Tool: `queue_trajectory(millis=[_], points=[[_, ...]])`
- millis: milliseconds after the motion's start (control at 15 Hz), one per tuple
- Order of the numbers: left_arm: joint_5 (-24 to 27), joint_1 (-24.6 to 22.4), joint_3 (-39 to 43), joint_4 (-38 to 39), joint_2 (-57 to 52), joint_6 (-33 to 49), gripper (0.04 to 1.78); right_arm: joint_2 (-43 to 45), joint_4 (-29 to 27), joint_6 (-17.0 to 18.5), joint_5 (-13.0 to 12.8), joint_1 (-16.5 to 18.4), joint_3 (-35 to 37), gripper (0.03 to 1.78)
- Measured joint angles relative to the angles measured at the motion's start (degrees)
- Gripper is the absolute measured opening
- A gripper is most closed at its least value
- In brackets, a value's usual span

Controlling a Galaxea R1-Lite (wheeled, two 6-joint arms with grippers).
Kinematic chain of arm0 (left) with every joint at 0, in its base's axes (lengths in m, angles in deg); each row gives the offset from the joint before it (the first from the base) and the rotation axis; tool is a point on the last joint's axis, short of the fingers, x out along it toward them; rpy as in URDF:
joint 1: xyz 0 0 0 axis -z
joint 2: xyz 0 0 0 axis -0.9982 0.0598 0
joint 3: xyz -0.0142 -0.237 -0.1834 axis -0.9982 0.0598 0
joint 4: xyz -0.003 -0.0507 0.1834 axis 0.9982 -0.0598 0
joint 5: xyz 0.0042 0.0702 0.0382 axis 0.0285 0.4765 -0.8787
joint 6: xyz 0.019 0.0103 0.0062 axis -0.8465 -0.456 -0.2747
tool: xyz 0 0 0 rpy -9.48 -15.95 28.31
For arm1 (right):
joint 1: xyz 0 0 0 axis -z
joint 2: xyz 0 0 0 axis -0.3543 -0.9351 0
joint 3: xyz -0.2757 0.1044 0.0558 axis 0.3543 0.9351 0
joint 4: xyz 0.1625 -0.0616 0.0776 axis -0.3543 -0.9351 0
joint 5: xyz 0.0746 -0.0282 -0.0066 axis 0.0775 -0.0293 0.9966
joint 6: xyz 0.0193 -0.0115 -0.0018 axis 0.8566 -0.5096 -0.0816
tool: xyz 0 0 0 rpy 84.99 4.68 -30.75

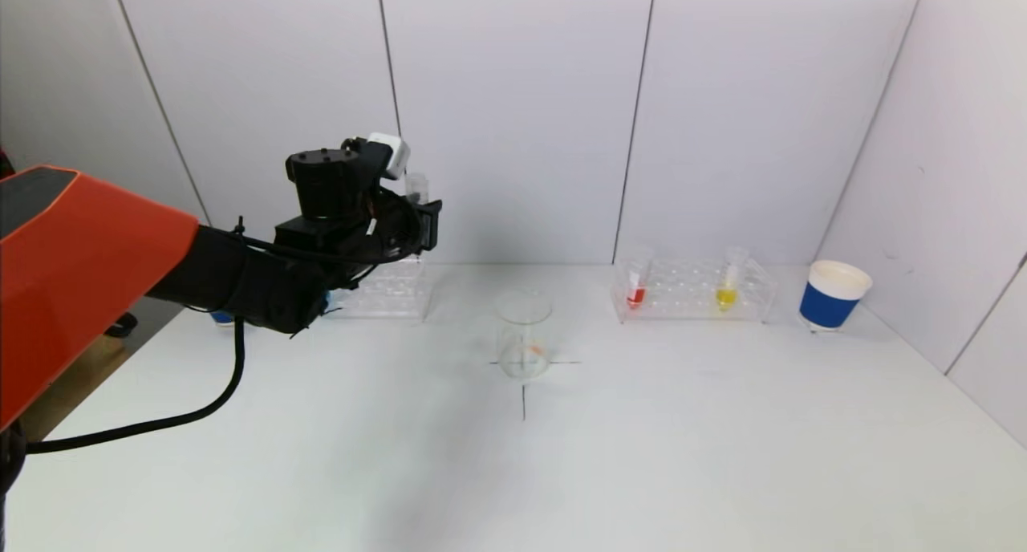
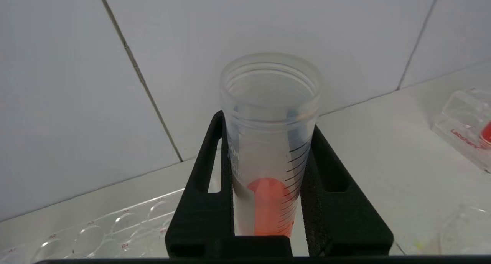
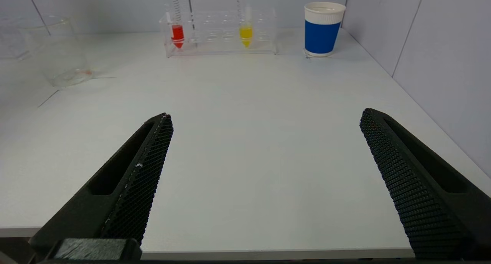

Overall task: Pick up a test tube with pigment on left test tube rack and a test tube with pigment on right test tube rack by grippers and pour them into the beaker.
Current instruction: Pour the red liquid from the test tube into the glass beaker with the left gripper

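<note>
My left gripper [image 1: 417, 215] is shut on a clear test tube [image 2: 268, 141] with orange-red pigment in its lower part, held upright in the air above the left test tube rack [image 1: 389, 291]. The glass beaker [image 1: 523, 335] stands at the table's middle on a black cross mark, to the right of and below the held tube, with a faint orange trace inside. The right test tube rack [image 1: 694, 291] holds a red tube [image 1: 636, 283] and a yellow tube [image 1: 728, 283]. My right gripper [image 3: 266, 116] is open over the table's near edge, far from that rack [image 3: 218, 33].
A blue and white paper cup [image 1: 833, 295] stands right of the right rack near the side wall. A small blue object [image 1: 222, 318] shows behind my left arm. White walls close the table at the back and right.
</note>
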Motion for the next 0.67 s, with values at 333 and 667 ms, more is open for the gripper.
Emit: queue_trajectory(millis=[333, 667], points=[[7.88, 0.94, -1.74, -3.78, -1.71, -0.15, 0.5, 0.0, 0.02, 0.0, 0.0, 0.0, 0.0, 1.77], [17.23, 1.19, -2.6, -6.24, -2.29, -0.63, 0.5, 0.0, 0.0, 0.0, 0.0, 0.02, 0.0, 1.77]])
